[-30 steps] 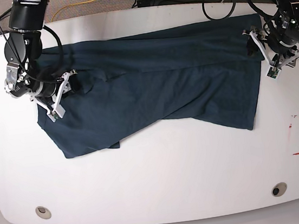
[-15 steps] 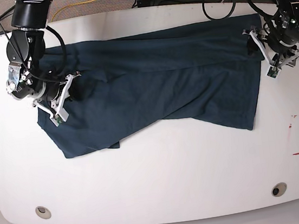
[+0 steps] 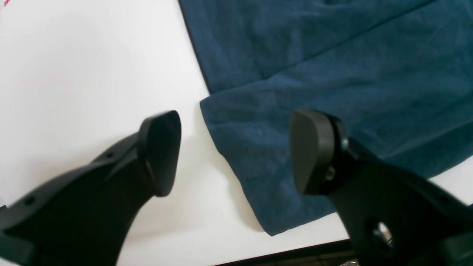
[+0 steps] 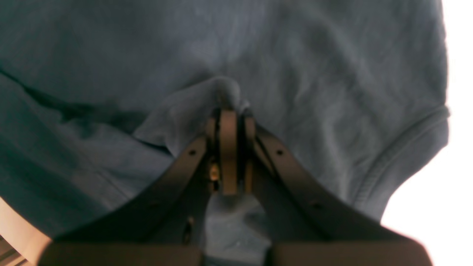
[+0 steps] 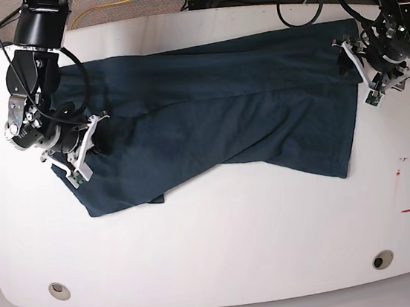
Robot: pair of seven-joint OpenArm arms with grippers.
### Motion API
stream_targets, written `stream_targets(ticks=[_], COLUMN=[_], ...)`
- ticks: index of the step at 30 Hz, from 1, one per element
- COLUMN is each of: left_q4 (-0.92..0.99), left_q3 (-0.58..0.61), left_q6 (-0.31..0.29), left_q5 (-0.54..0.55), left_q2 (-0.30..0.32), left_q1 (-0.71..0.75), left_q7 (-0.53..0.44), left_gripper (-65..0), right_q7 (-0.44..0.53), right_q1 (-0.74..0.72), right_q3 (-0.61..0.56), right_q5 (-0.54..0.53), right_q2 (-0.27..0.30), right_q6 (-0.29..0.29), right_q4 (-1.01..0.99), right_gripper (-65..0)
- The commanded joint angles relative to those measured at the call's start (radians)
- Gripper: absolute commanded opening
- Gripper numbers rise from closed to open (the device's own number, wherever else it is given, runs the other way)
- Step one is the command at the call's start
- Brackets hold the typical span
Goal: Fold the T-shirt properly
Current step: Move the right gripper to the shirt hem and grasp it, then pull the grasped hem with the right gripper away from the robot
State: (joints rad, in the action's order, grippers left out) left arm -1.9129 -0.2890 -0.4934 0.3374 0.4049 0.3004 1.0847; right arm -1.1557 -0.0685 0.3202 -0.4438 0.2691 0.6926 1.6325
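The right tool [image 4: 229, 111] pinches a soft bunched fold of the wrinkly navy-teal T-shirt [image 5: 215, 115], which lies spread along the white worktop's [image 5: 224, 248] far edge. The left tool [image 3: 234, 147] hovers spread over its hemmed corner.

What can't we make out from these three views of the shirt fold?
- Right wrist view: washed out and soft; how many layers of the T-shirt the right pincer has pinched is unclear, its own fingers cover the fold.
- Base view: right arm hides the cloth under it; neck label not visible.
- Left wrist view: left pincer open over the shirt's edge; the frame's edges crop the shirt, and whether its pads touch the table is unclear.
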Motion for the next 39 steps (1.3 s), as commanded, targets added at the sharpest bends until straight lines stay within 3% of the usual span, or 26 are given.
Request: stream_targets(ticks=[1, 19, 21, 25, 27, 29, 39], left_q4=[-0.013, -0.013, -0.013, -0.015, -0.015, -0.017, -0.013], left_q3=[-0.006, -0.006, -0.006, -0.006, -0.005, -0.005, 0.029], left_q6=[0.003, 0.002, 0.002, 0.002, 0.002, 0.002, 0.002], left_q5=[0.001, 0.002, 0.004, 0.006, 0.007, 0.007, 0.001], left_q2=[0.015, 0.015, 0.015, 0.015, 0.015, 0.012, -0.034], left_q1=[-0.005, 0.009, 0.009, 0.007, 0.004, 0.004, 0.003], left_q7=[-0.008, -0.008, -0.008, -0.008, -0.008, -0.008, -0.008], left_gripper=[-22.4, -22.4, -22.4, -22.4, -22.4, -22.4, -22.2], right_q7=[0.018, 0.023, 0.023, 0.023, 0.023, 0.023, 0.019], right_q1=[-0.038, -0.144, -0.146, -0.146, -0.139, -0.135, -0.081], right_q3=[0.003, 0.001, 0.001, 0.007, 0.009, 0.009, 0.093], right_q5=[-0.008, -0.006, -0.005, -0.005, -0.013, -0.014, -0.006], right_q2=[0.012, 0.014, 0.015, 0.022, 0.051, 0.057, 0.062], right_q6=[0.006, 0.006, 0.006, 0.006, 0.006, 0.006, 0.006], right_q4=[0.012, -0.117, -0.117, -0.11, -0.108, -0.108, -0.042], right_gripper=[-65.0, -63.4, -57.5, -33.5, -22.2, -19.2, -19.2])
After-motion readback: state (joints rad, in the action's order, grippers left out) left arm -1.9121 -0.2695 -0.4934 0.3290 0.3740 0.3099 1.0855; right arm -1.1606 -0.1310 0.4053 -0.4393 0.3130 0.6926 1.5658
